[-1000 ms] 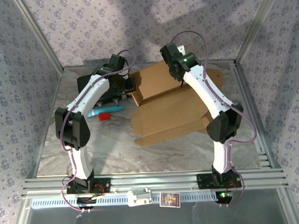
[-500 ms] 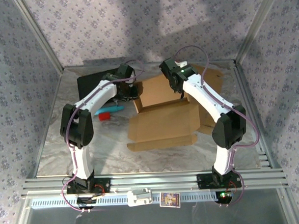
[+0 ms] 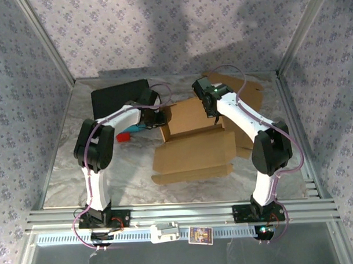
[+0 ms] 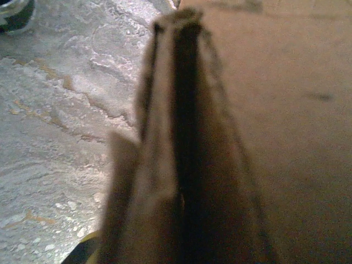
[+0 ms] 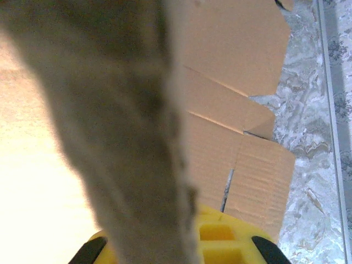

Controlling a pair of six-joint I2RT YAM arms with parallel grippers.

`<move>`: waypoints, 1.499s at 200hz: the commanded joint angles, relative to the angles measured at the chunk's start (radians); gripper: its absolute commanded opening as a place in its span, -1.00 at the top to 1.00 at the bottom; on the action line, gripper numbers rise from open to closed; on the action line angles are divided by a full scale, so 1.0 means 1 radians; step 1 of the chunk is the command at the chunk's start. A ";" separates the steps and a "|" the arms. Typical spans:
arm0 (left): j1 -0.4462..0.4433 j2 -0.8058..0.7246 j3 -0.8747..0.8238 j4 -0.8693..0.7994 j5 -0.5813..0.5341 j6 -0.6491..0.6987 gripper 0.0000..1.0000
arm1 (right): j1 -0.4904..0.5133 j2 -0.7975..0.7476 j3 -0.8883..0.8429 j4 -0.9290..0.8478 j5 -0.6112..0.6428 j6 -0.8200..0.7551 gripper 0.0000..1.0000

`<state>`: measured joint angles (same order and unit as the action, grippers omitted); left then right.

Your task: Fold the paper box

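The cardboard box (image 3: 194, 146) lies mostly flat in the middle of the table (image 3: 132, 180). One brown panel is tipped up toward the table's back edge, and loose flaps are spread toward the front.

The right gripper (image 3: 213, 112) comes down over the back-middle of the table. From its own camera, its jaws look clamped on a cardboard edge that runs straight up between the yellow pads.

The left gripper (image 3: 158, 117) is at the left end of the raised panel. A folded cardboard edge sits right against its camera, but the picture is too blurred to tell whether the jaws are pinching it or slack.

The risk, I think, is on the left side. If that hold is loose, the raised panel could flop back flat as soon as either arm moves. If both arms hold firm and pull apart, the cardboard could crease off its score line or tear at the corner.

The whole sheet could also slide left across the table into the red cap (image 3: 123, 136) and teal pen (image 3: 138, 127) beside it.
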<state>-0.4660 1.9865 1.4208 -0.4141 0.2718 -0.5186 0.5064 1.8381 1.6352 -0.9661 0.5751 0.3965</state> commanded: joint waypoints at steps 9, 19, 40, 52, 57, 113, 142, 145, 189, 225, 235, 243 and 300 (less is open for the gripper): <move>-0.008 0.031 -0.023 0.066 0.005 -0.026 0.70 | -0.008 -0.023 -0.020 -0.007 -0.059 0.021 1.00; -0.008 0.032 -0.023 0.065 0.003 -0.026 0.73 | -0.008 -0.024 -0.019 -0.007 -0.058 0.019 1.00; -0.012 0.028 -0.023 0.053 -0.022 -0.024 0.85 | -0.009 -0.021 -0.004 -0.018 -0.051 0.025 1.00; -0.017 0.026 -0.024 0.041 -0.043 -0.023 0.85 | -0.009 -0.018 0.004 -0.023 -0.048 0.029 1.00; -0.020 0.026 -0.021 0.029 -0.057 -0.023 0.84 | -0.010 -0.017 0.007 -0.026 -0.046 0.032 1.00; -0.080 0.027 0.007 -0.139 -0.339 -0.067 1.00 | -0.005 -0.010 0.013 -0.040 -0.039 0.062 1.00; -0.095 0.023 -0.004 -0.110 -0.328 -0.081 1.00 | -0.003 -0.007 0.014 -0.031 -0.055 0.056 1.00; -0.094 0.023 -0.002 -0.107 -0.324 -0.080 1.00 | -0.003 -0.006 0.015 -0.031 -0.056 0.054 1.00; -0.102 -0.006 0.007 -0.039 -0.240 -0.073 0.53 | -0.005 0.004 0.021 -0.033 -0.073 0.051 1.00; -0.098 -0.052 -0.011 0.014 -0.153 -0.070 0.19 | -0.017 0.010 0.023 -0.035 -0.089 0.042 1.00; -0.095 -0.070 -0.023 0.032 -0.124 -0.067 0.16 | -0.026 0.009 0.021 -0.034 -0.096 0.041 1.00; -0.093 -0.082 -0.027 0.032 -0.109 -0.067 0.13 | -0.031 0.010 0.019 -0.034 -0.102 0.039 1.00; -0.080 -0.114 -0.056 0.041 -0.007 -0.050 0.02 | -0.047 0.020 0.020 -0.036 -0.132 0.039 1.00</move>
<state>-0.5346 1.9446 1.3788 -0.4492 0.1387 -0.5812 0.4507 1.8381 1.6337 -1.0046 0.5224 0.4103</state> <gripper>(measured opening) 0.482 0.084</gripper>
